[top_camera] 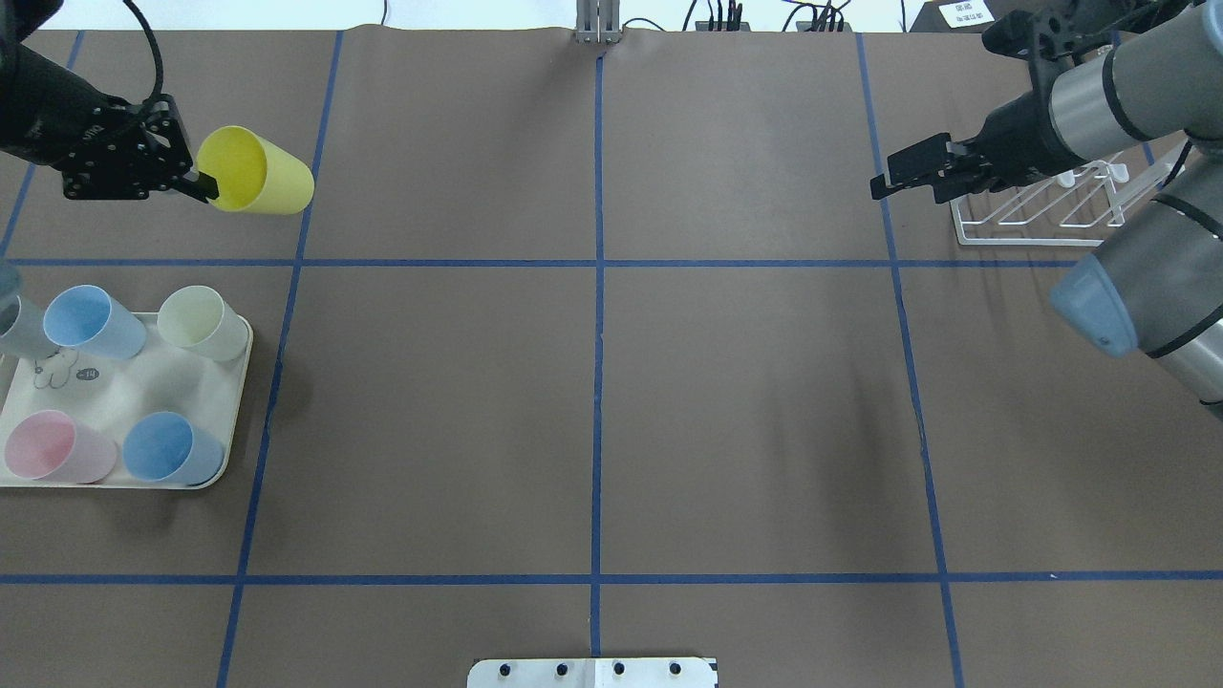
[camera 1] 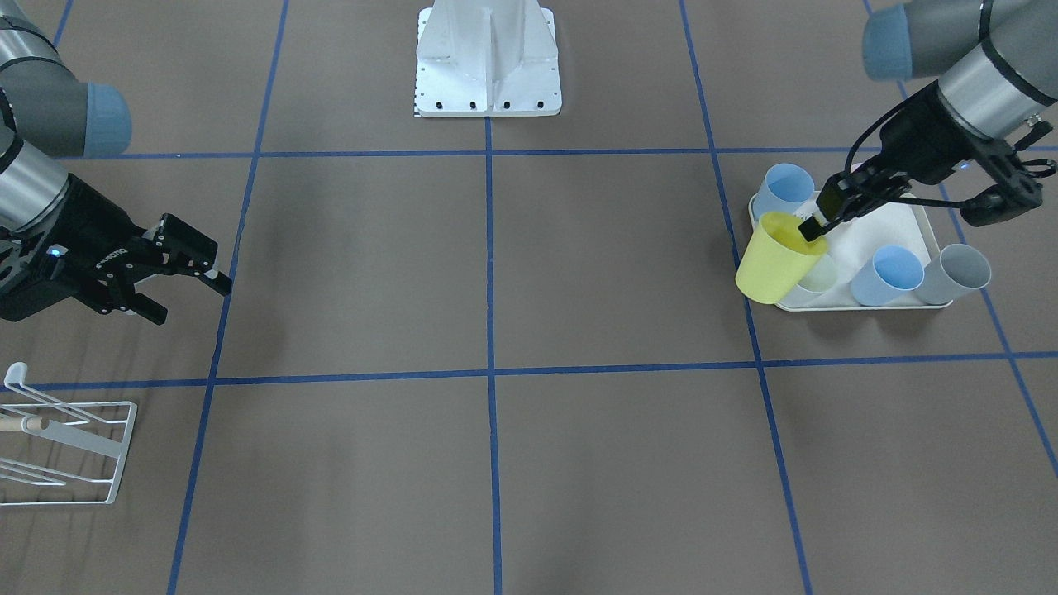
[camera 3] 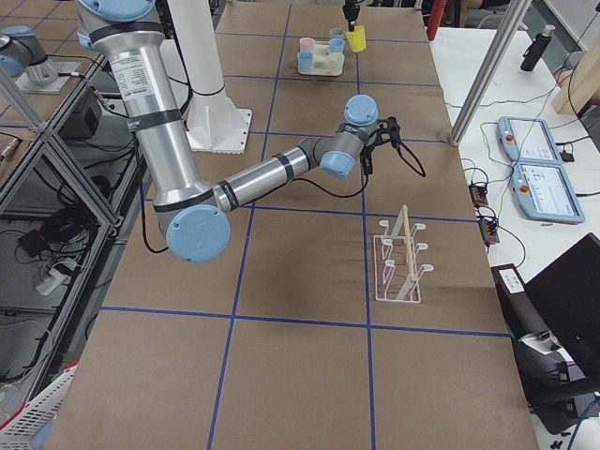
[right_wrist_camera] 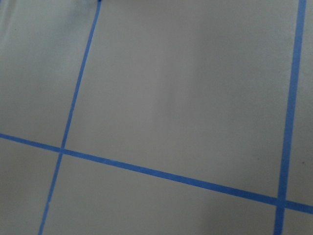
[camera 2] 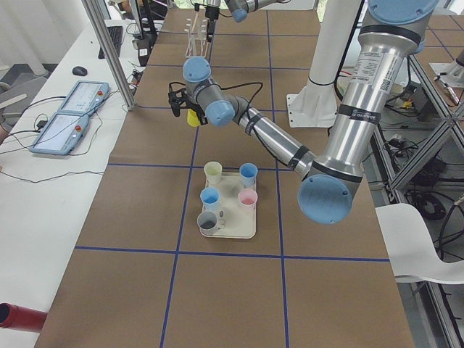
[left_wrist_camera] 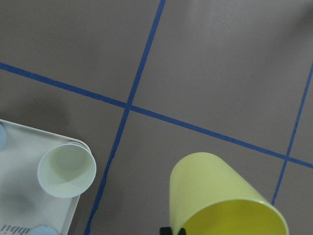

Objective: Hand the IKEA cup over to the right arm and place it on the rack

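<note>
Yellow cup (top_camera: 263,177): smooth matt plast. Bench (top_camera: 745,401): matt brown paper-like cover, blue tape lines (top_camera: 598,382). Rack (camera 3: 400,267): white-coated wire w/ pale wood dowel. Tray (top_camera: 143,382): smooth cream plast.

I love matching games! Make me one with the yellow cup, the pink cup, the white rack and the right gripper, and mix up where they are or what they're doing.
Things:
1. yellow cup
2. pink cup
3. white rack
4. right gripper

Places or states:
A. standing in the tray
B. open, holding nothing
C. pinched at the rim by the left gripper, lifted off the table
D. on the table, with no cup on it

Pairs: 1-C, 2-A, 3-D, 4-B
</note>
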Controlling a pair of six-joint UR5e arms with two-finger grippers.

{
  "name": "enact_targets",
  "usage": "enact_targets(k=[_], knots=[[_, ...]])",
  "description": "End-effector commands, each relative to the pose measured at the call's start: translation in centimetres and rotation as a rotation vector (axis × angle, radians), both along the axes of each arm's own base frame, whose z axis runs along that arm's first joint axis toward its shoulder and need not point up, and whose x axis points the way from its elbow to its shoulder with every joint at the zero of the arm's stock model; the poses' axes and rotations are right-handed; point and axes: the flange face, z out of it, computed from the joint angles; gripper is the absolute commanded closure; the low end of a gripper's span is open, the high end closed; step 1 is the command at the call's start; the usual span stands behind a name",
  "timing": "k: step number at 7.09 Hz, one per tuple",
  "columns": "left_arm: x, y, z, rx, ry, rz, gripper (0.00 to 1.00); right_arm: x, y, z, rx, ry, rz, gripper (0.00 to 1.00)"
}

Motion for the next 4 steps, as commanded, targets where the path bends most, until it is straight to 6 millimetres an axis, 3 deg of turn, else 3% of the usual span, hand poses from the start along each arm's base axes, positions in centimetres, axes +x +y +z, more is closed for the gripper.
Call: enact_targets(k=[1, 2, 4], knots=[[2.1, -0.3, 1.2, -0.012, 0.122, -0.069, 1.0, -4.5, 2.1, -2.0, -0.064, -0.104, 0.078, 0.0], [2.1, -0.8, 2.0, -0.005, 0.182, -0.134, 1.0, -5.8, 3.0, -2.8, -0.106, -0.168, 0.12, 0.0], [2.7, -1.0, 4.4, -0.008, 0.317, -0.161, 1.0, -7.4, 3.2, -6.7, -0.174, -0.247, 0.126, 0.0]])
